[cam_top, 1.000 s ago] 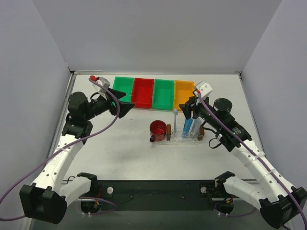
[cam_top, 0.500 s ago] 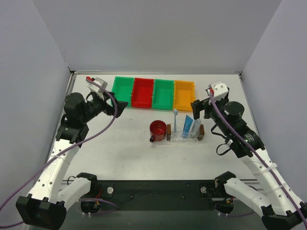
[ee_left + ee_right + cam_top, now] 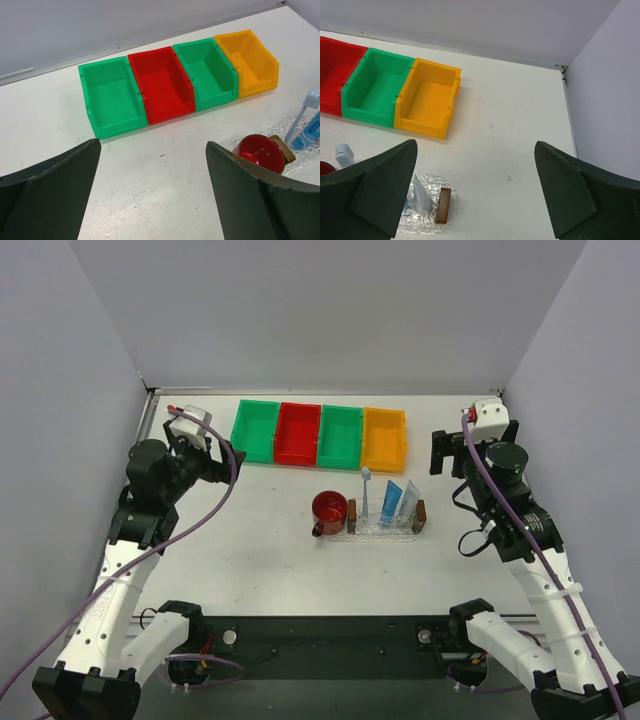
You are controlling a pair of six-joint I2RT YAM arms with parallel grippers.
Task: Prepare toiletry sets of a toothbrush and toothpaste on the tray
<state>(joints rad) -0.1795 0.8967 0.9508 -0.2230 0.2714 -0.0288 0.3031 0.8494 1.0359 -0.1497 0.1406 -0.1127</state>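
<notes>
The clear tray (image 3: 372,530), with a brown wooden block at each end, stands at the table's middle. In it stand the white toothbrush (image 3: 365,490), a bright blue toothpaste tube (image 3: 390,503) and a pale tube (image 3: 409,499). My left gripper (image 3: 208,457) is open and empty, far left of the tray. My right gripper (image 3: 440,452) is open and empty, right of and behind the tray. In the left wrist view the open gripper (image 3: 152,195) faces bare table, with the toothbrush (image 3: 301,116) and blue tube (image 3: 313,131) at the right edge. In the right wrist view the open gripper (image 3: 477,195) sits above the pale tube (image 3: 421,196) and a tray block (image 3: 443,205).
A red cup (image 3: 329,510) stands against the tray's left end, also in the left wrist view (image 3: 260,152). The clear tray has a bubbly surface. Green (image 3: 256,430), red (image 3: 298,432), green (image 3: 340,435) and orange (image 3: 384,438) bins line the back.
The right gripper has drawn back from the tubes at the tray, up and to the right. The left gripper has drawn back to the left. The toothbrush and tubes stay standing.
</notes>
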